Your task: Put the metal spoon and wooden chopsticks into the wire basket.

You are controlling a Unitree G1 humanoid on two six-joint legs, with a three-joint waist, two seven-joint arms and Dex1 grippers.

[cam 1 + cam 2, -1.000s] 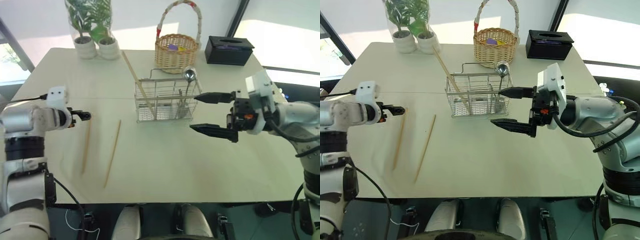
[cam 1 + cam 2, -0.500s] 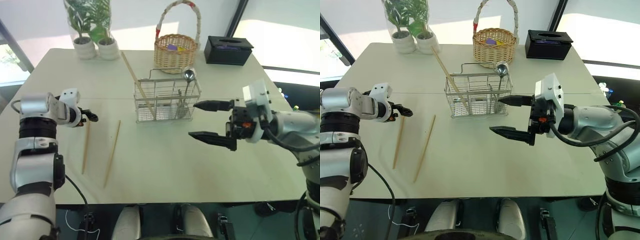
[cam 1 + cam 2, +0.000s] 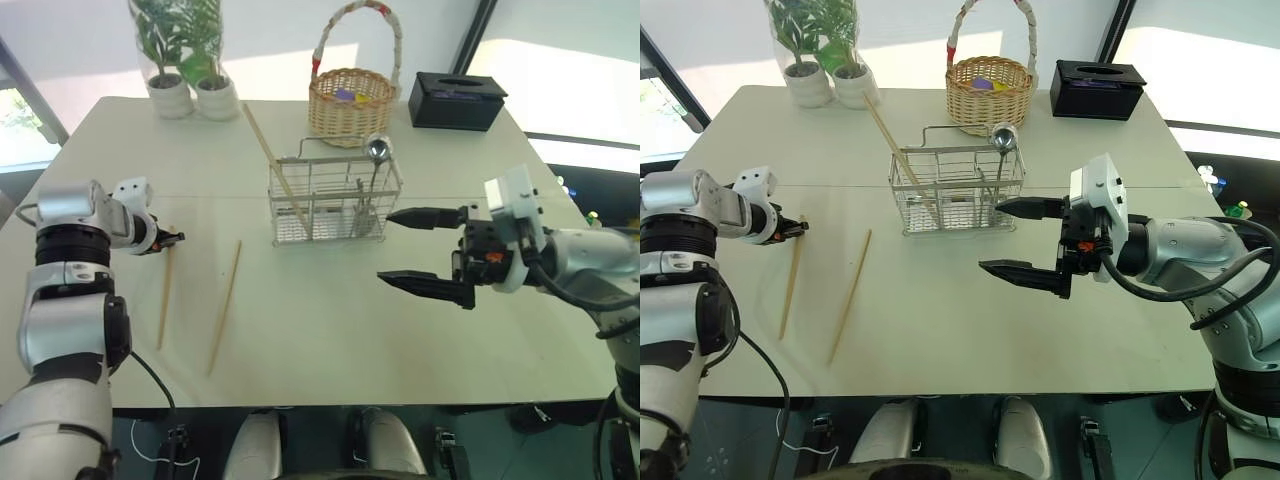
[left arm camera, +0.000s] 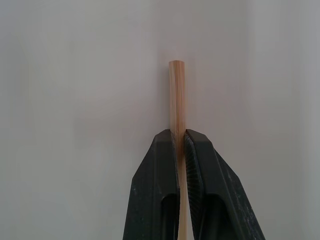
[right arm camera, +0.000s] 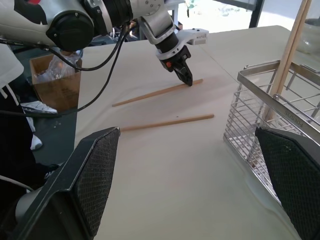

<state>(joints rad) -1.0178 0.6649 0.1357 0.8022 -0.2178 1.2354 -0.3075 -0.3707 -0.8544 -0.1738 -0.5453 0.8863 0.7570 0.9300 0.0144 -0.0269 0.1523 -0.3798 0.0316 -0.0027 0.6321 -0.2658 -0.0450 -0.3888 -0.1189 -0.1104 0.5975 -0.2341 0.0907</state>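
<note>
Now the left tool [image 4: 181, 145] is pinched shut on the far end of one wooden chopstick [image 3: 164, 300], which lies flat on the tabletop [image 3: 330, 320] toward its left side. In the left wrist view the two black fingers [image 4: 157, 195] press against either side of the stick, and its squared tip pokes out just past them. A second loose chopstick [image 3: 225, 306] lies on the tabletop just to the right of the first, roughly parallel to it and apart from it, untouched by either tool.

The wire basket [image 3: 330, 205] stands upright near the middle of the tabletop. A third chopstick [image 3: 272, 160] leans in its left end, its upper part sticking out over the rim and slanting toward the far left. The metal spoon [image 3: 377, 165] stands in the right end of the wire basket, bowl up, with the bowl rising above the rim.

The right tool [image 3: 420, 250] hovers above the tabletop just to the right of the wire basket, pointing toward it, with its fingers spread wide and nothing between them.

Behind the wire basket, near the far edge of the tabletop, sits a round wicker basket [image 3: 352, 100] with a tall arched handle. A black box [image 3: 458, 100] sits to its right, and two white pots with green plants [image 3: 190, 60] stand at the far left corner.
</note>
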